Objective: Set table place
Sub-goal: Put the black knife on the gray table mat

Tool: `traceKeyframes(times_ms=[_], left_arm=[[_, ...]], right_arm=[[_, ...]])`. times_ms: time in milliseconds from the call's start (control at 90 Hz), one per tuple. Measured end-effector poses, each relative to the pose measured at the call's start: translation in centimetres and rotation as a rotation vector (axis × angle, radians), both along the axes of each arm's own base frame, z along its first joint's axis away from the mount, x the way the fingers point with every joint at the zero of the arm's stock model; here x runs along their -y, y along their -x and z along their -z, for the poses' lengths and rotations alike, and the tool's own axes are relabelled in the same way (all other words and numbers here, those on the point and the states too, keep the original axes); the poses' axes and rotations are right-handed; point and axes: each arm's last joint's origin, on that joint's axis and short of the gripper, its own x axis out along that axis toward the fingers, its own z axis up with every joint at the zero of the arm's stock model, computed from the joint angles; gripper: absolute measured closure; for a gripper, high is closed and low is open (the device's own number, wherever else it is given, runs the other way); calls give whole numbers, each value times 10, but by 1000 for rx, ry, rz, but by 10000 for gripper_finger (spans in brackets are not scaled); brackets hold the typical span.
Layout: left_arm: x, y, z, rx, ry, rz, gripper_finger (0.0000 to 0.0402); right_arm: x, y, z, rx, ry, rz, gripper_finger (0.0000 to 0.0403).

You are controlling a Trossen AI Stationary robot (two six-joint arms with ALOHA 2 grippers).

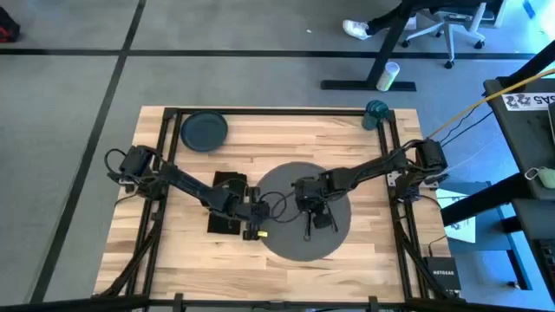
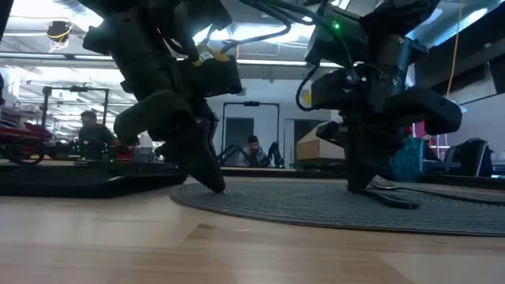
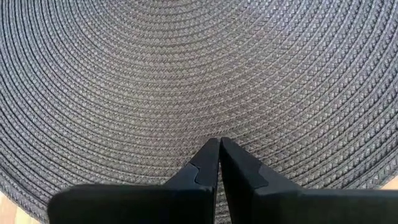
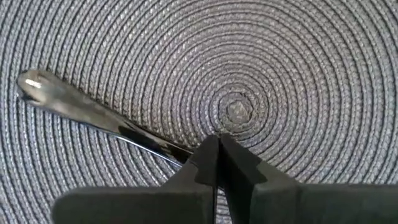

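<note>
Two pincers (image 1: pixel 260 227) (image 1: pixel 310 224), woven round placemat (image 1: pixel 286 186)

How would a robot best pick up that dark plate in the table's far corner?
Probably by its rim: the plate lies flat on the table, so only the raised edge offers a pinch. Come straight down on the side facing the table's middle; a black rail runs close behind it.

Woven matt placemat (image 4: pixel 261 68); glossy metal utensil (image 4: pixel 93 112); wood table (image 1: pixel 390 251).
</note>
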Motion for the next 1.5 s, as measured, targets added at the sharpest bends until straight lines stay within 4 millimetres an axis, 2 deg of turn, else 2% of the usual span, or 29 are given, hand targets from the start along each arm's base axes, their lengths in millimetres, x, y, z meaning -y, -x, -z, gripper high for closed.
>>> traceKeyframes(times_ms=[244,489,600,811,1089,1500], left_arm=[[0,1,0,-7,-3,-1,402],[0,1,0,-10,-3,-1,402],[0,1,0,-10,-3,-1,402],[0,1,0,-9,3,-10,402],[0,1,0,-12,3,-9,402],[0,1,0,-14,2,-10,402]], right_arm=[[-6,-5,-5,27,-13,-21,403],[-35,-3,-8,42,-53,-105,403],[-42,-2,-8,50,-42,-103,403],[-42,-7,-11,107,-49,-94,403],[-44,-9,6,45,-91,-110,403],[-43,-6,6,13,-102,-113,403]])
